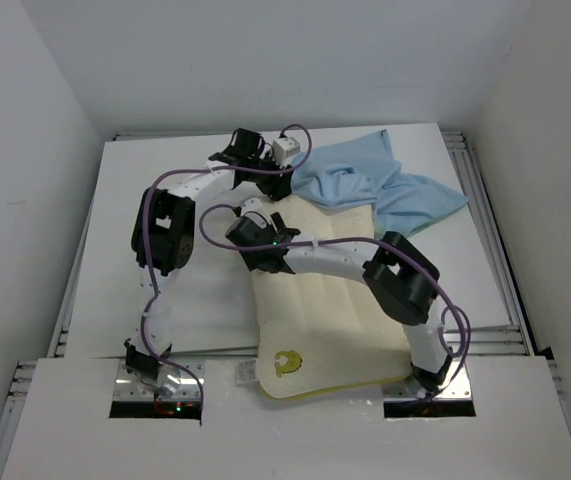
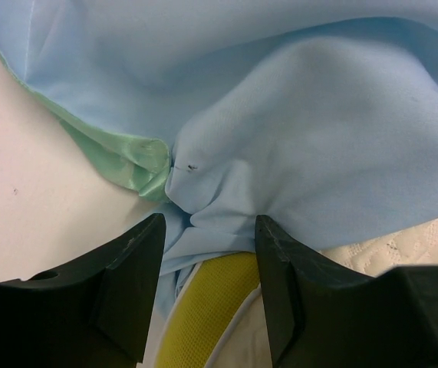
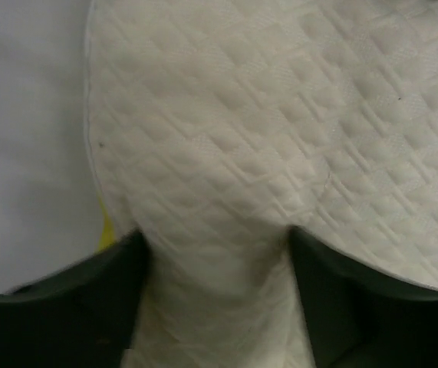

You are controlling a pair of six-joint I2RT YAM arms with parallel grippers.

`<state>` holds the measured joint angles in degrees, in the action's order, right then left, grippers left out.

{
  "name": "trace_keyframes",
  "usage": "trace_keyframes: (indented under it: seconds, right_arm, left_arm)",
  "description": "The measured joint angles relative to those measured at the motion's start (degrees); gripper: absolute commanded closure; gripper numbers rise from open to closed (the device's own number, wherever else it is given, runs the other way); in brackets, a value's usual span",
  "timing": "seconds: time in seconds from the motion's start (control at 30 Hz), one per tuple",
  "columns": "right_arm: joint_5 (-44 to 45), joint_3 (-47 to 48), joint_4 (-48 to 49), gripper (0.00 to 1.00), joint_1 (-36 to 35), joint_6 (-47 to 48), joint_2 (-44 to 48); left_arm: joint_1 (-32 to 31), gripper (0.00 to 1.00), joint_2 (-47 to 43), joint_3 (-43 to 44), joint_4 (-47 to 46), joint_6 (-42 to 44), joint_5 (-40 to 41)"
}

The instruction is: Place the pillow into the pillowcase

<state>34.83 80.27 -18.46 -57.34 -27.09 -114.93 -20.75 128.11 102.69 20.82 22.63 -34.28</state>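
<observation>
– Fingers of your left pincer [image 2: 207, 230] fill the foot of its wrist view. They stand about half apart, with light-blue cloth of the pillowcase [image 1: 385, 190] bunched between them and the yellow edge seam [image 2: 219, 307] of the pillow just beneath. Whether they truly clamp that cloth, I cannot tell.

– And my right one?

– Your right pincer [image 3: 215, 238] is spread wide, yet a ridge of the quilted pillow [image 1: 315, 320] bulges up between its fingers. I read that as closing in for a grip on the pillow, close to its far left corner.

– So how far along am I?

– Early, by my judgement. Nearly all of the pillow lies bare on the tabletop [image 1: 215, 310], with its yellow-green mark [image 1: 287, 362] at the near left corner by your arm bases. The pillowcase sits crumpled at the far right, its folds only overlapping the pillow's far edge. A strip of its sea-green face [image 2: 119, 161] shows at the hem. One corner may be at the mouth, no more. You have yet to open the mouth over the far end and draw the case down the whole length.

– What's the count?

– One pillow, one pillowcase, two arms, two pincers.
</observation>
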Motion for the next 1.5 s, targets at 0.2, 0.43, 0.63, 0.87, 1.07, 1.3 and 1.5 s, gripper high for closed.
trace_keyframes:
  seconds: [0.2, 0.43, 0.63, 0.87, 1.07, 1.3, 1.5]
  right_arm:
    - [3.8, -1.8, -1.7, 1.00, 0.1, -5.0, -0.6]
    - [-9.4, -25.1, 12.3, 1.00, 8.3, -6.6, 19.4]
    - [-19.9, -36.5, 18.0, 1.00, 16.2, -1.9, 35.4]
    - [-25.0, -43.3, 21.3, 1.00, 16.8, 0.2, 41.9]
    - [-24.8, -45.8, 23.4, 1.00, 16.8, -1.2, 43.3]
    - [-22.6, -48.2, 24.4, 1.00, 16.8, -3.1, 46.4]
    - [-21.1, -48.4, 24.4, 1.00, 16.7, -4.2, 46.4]
  left_arm:
    - [-0.1, 0.38, -0.3, 0.2, 0.6, 0.1, 1.1]
    - [1.3, 0.23, -1.3, 3.9, 3.7, -2.0, -1.9]
    - [2.8, 0.26, -5.7, 2.6, 1.8, -4.6, -2.3]
    - [1.2, 0.36, -2.1, 5.2, -1.5, -6.8, -3.9]
    - [-1.6, 0.35, 3.5, 3.4, -0.7, -7.5, -6.2]
    - [-4.6, 0.93, 3.6, -3.5, 2.6, -2.1, -8.0]
    - [-5.4, 1.00, 2.7, -4.8, 3.7, -2.6, -5.8]
